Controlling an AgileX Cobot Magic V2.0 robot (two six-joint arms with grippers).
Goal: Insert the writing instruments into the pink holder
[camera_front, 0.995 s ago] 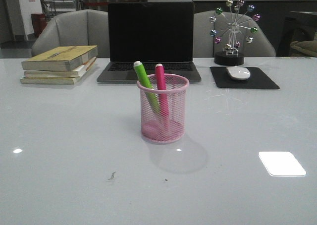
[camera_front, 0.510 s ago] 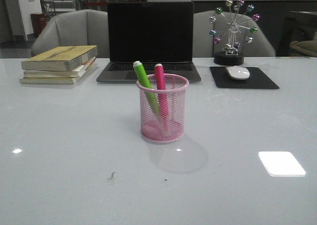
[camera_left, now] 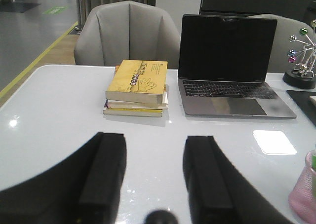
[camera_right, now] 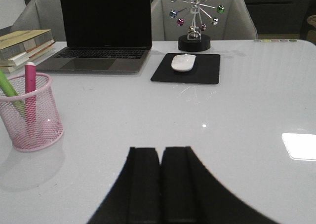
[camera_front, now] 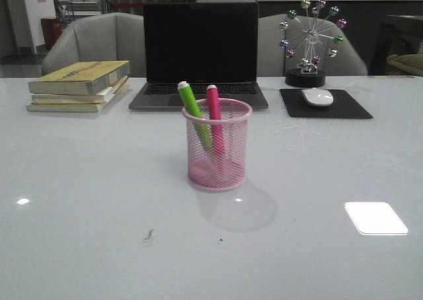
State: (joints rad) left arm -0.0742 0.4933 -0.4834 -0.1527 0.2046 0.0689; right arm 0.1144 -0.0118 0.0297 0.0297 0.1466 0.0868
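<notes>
1. The pink holder (camera_front: 217, 145) stands upright near the middle of the white worktop (camera_front: 92, 181), in front of the laptop (camera_front: 201, 52)
2. The green marker (camera_front: 195, 115) and the pink marker (camera_front: 215, 118) both stand inside the holder, leaning, with their pale ends above its rim; the green one leans toward the robot's left
3. The left claw (camera_left: 154, 172) is released, its two black fingers (camera_left: 103, 172) spread wide with bare worktop between them and nothing held
4. In the left wrist view the holder shows only as a pink sliver at the picture's edge, off to the robot's right of that claw and well apart from it
5. The right claw (camera_right: 160, 184) is mostly closed, its fingers close together with nothing between them
6. In the right wrist view the holder with both markers sits off to the robot's left of that claw, well apart, not touching it
7. Neither claw shows in the front view
8. A stack of books (camera_front: 79, 85) lies at the far left, and a white mouse (camera_front: 318, 96) rests on a black pad (camera_front: 325, 104) at the far right, by a toy wheel of coloured balls (camera_front: 309, 39)
</notes>
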